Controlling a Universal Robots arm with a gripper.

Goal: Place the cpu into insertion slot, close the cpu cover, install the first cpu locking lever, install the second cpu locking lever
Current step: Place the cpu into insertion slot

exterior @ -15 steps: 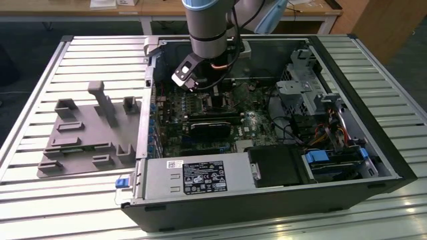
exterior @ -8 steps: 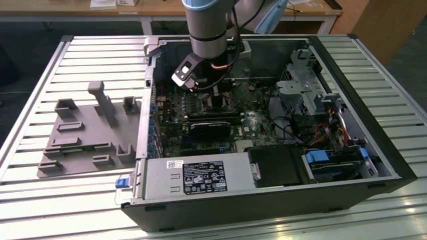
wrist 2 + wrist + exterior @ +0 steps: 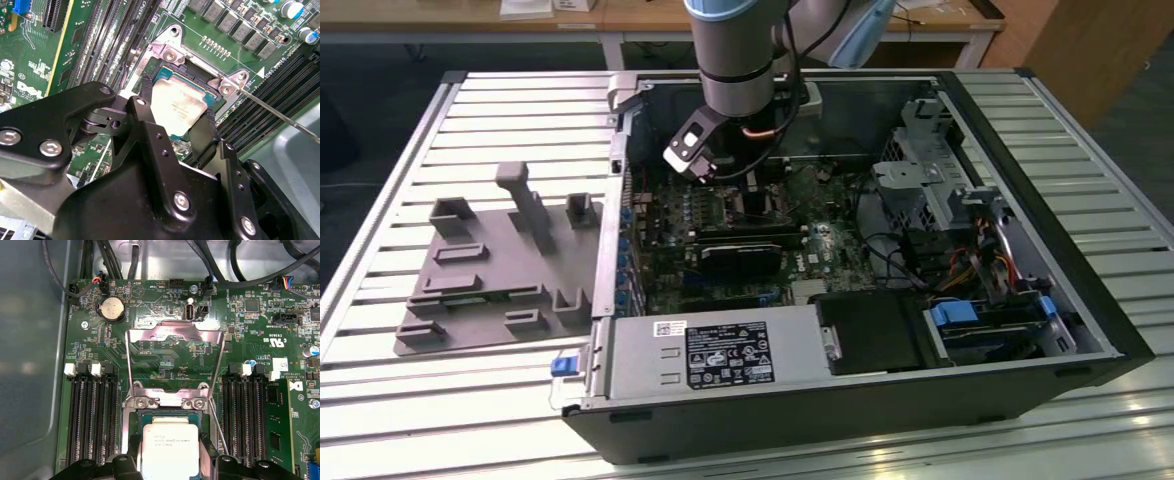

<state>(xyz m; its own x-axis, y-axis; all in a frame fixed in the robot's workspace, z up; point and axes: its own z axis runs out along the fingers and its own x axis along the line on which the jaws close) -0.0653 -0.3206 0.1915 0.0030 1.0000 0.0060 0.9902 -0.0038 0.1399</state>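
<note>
My gripper [image 3: 176,114] is shut on the cpu [image 3: 175,102], a flat square chip with a dull silvery top, one black finger [image 3: 144,102] on each of two opposite edges. In both wrist views the cpu [image 3: 169,442] sits just over the insertion slot [image 3: 150,416], slightly tilted; I cannot tell whether it touches the slot. The cpu cover [image 3: 131,365], a thin silvery frame, stands swung open behind the slot. A thin wire locking lever [image 3: 280,116] sticks out beside the socket. In the exterior view the gripper [image 3: 744,188] reaches down into the open computer case [image 3: 1067,290].
Black memory slots [image 3: 92,425] flank the socket on both sides. A black card [image 3: 747,250] lies just below the gripper, and a power supply [image 3: 707,355] sits at the case's near edge. A grey parts fixture [image 3: 494,265] rests on the slatted table [image 3: 400,140] at the exterior view's left.
</note>
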